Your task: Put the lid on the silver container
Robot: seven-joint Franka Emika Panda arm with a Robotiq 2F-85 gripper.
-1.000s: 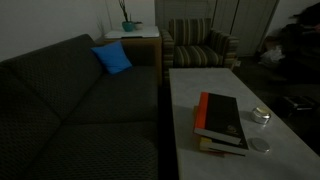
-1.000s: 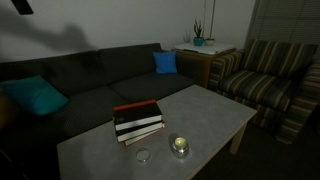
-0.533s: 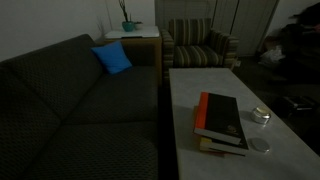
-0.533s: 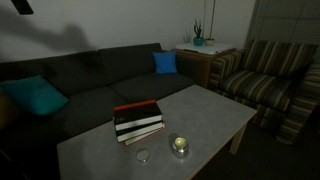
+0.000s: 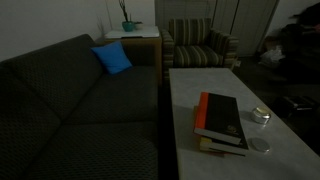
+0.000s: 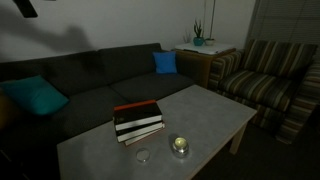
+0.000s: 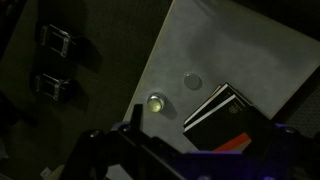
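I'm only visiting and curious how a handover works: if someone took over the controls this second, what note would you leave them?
Gripper: open and empty, well above the table in the wrist view.
Lid: lying flat on the coffee table, near the silver container but not touching it. Both sit next to the book stack.
Done: nothing yet; the container is uncovered and the lid is untouched.
Left: go down to the lid, grasp it, carry it over the container and set it on top.
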